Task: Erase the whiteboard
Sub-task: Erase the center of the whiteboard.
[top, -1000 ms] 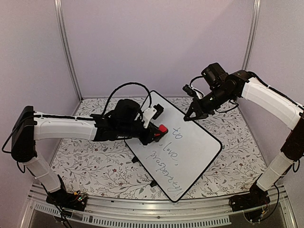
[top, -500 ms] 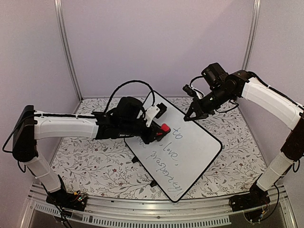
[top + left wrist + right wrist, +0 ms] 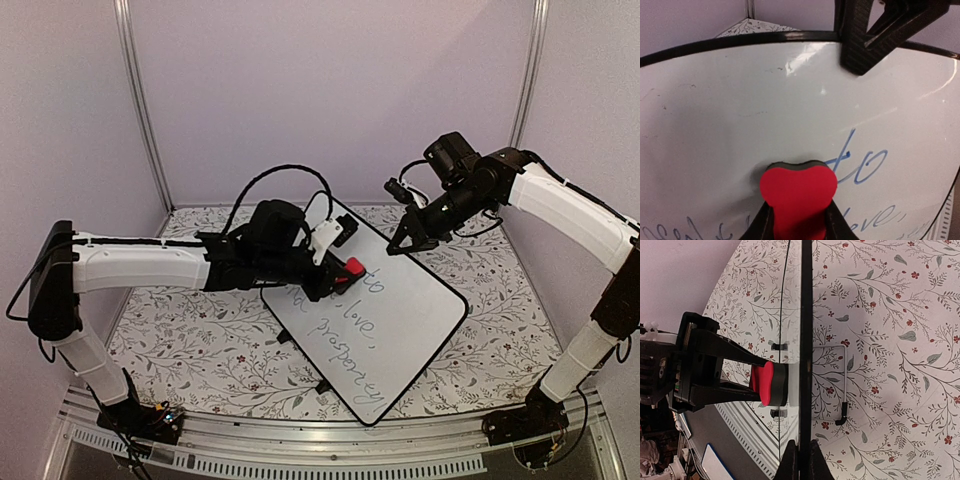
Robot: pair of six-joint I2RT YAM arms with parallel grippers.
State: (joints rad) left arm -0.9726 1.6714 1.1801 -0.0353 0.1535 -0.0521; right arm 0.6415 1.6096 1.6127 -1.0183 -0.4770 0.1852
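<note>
The whiteboard (image 3: 425,300) stands tilted on the table, with blue cursive handwriting (image 3: 345,335) running down its face. My left gripper (image 3: 340,272) is shut on a red eraser (image 3: 352,266) whose dark pad presses on the board just left of the word "to" (image 3: 860,162). In the left wrist view the eraser (image 3: 798,192) sits between the fingers of the left gripper (image 3: 799,222). My right gripper (image 3: 402,244) is shut on the board's far black rim. Seen edge-on in the right wrist view, the whiteboard (image 3: 806,315) is pinched by the right gripper (image 3: 802,457), and the eraser (image 3: 765,384) touches its face.
A floral cloth (image 3: 200,340) covers the table. A wire stand (image 3: 845,385) props the board from behind. Purple walls with metal posts (image 3: 140,100) close the back and sides. An aluminium rail (image 3: 300,445) runs along the near edge.
My left gripper has slid the eraser a little to the right and up the board, closer to the word "to". The right arm and the board have not moved.
</note>
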